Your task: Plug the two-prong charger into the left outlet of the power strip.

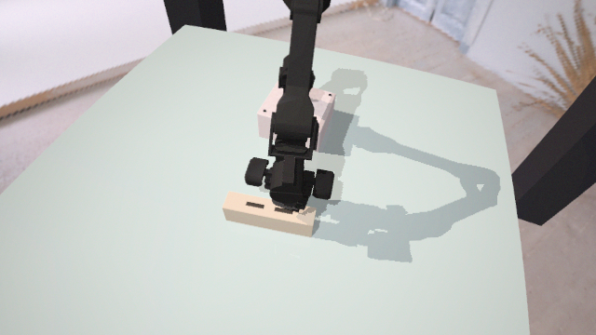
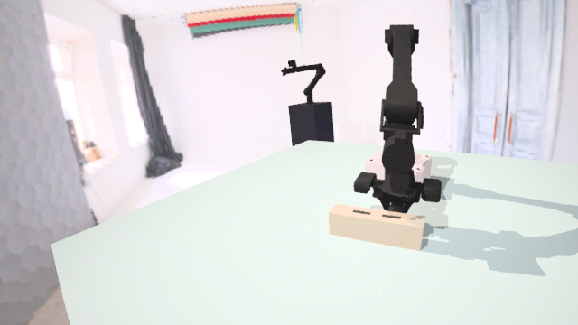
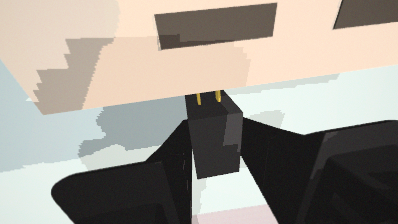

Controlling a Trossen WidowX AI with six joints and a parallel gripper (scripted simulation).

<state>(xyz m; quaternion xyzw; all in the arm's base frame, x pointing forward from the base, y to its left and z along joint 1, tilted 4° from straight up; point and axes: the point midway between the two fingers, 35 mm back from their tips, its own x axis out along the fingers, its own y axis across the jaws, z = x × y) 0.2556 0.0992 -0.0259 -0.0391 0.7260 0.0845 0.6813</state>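
The beige power strip (image 1: 267, 222) (image 2: 375, 232) (image 3: 165, 75) lies on the table with two dark slots on top. In the wrist view the left slot (image 3: 215, 26) is just beyond the charger; the right slot (image 3: 370, 12) is partly cut off. My gripper (image 1: 294, 207) (image 2: 396, 209) (image 3: 207, 121) points down at the strip's robot-side edge, shut on the dark charger (image 3: 216, 147). Two gold prongs (image 3: 218, 96) point toward the strip; they show only up to its near edge, short of the slot in that view. Whether they touch the strip cannot be told. The top and exterior views hide the charger.
A pale pink box (image 1: 265, 123) (image 2: 423, 171) with small dark holes stands on the table (image 1: 140, 154) (image 2: 226, 217) behind the gripper, partly hidden by the arm. The arm's shadows fall beside the strip.
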